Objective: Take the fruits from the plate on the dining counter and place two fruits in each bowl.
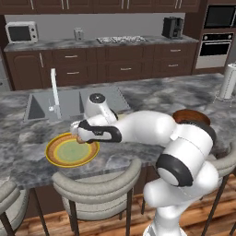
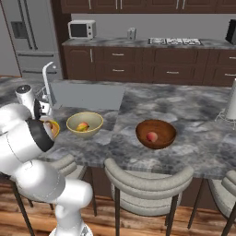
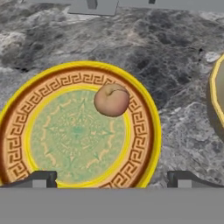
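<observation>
End effector hovering over the plate, fingertips spread wide with nothing between them. Hand view showing the brownish fruit sitting on the plate's inner ring, off the green centre, ahead of the fingertips and roughly midway between them; a curved yellow edge, the cream bowl, is cutting in at that view's right side.

Left base view showing the end effector reaching over the plate near the front edge of the desk, with the sink and tap behind; the arm is covering much of the dark wooden bowl here.

Right base view giving what the others are not: cream bowl holding a yellow and an orange-red fruit, and the wooden bowl holding one red fruit. Bowls standing well apart on the desk, the cream one nearer the arm.
</observation>
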